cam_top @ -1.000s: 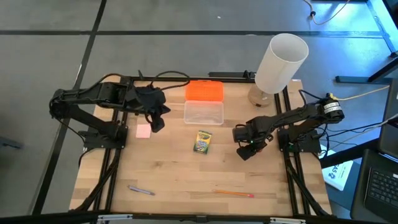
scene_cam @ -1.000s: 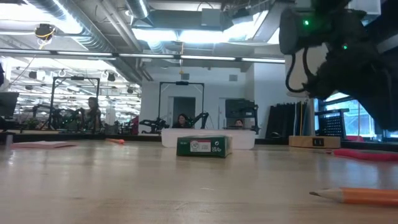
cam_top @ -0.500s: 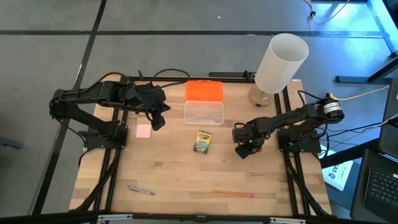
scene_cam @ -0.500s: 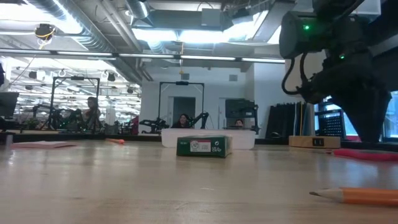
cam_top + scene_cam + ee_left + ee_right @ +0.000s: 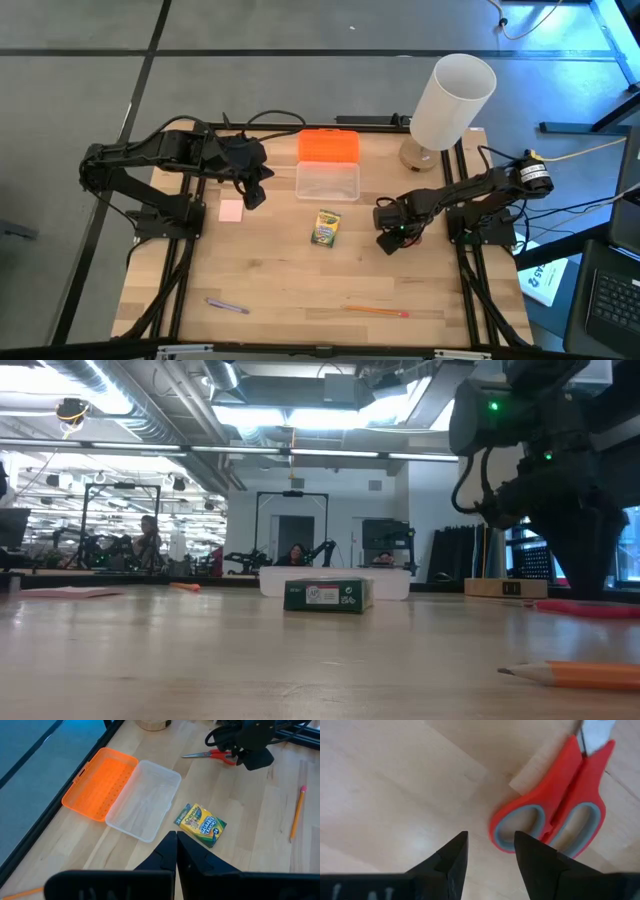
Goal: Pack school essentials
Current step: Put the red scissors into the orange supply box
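right gripper [image 5: 489,851] is low over the table with its fingers partly apart and nothing between them; the red-handled scissors [image 5: 559,809] lie flat just beside its tips, handle loops nearest. looks like the pre-grasp for the scissors. to do it well i'd shift sideways until the handles sit between the fingers, drop till the tips nearly touch the wood, then close across the narrow neck above the loops, not the wide loops. left gripper [image 5: 176,851] is clenched empty, parked up to the left of the clear box [image 5: 144,800] and crayon box [image 5: 200,824]. the open box is where the scissors should go
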`<move>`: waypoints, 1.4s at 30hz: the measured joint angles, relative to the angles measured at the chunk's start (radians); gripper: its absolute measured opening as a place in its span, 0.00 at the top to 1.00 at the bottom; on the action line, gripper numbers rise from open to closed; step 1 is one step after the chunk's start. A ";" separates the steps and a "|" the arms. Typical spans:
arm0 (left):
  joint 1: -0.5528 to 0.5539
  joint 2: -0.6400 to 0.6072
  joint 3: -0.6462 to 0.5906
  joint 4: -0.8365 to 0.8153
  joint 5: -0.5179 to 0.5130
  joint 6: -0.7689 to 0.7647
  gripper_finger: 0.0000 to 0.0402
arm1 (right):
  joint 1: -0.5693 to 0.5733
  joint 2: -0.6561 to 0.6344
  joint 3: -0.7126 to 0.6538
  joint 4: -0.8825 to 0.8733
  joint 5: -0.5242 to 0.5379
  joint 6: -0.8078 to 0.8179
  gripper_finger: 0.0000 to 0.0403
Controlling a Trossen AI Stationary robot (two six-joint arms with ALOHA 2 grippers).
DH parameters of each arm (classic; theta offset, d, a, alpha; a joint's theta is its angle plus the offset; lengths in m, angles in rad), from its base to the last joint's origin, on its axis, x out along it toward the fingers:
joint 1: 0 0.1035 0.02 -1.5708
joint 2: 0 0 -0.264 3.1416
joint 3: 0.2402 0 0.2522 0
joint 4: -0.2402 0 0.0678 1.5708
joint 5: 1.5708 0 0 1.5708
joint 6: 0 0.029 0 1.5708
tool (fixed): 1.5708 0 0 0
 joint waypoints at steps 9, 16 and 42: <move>-0.003 0.000 0.000 0.000 -0.001 0.000 1.00 | 0.000 -0.001 -0.084 0.134 -0.002 0.002 0.60; -0.003 0.000 0.000 0.000 0.000 0.000 1.00 | 0.000 -0.004 -0.108 0.149 -0.004 -0.020 0.60; -0.003 0.000 0.000 0.001 0.000 -0.010 1.00 | 0.000 -0.002 -0.110 0.131 0.012 -0.002 0.94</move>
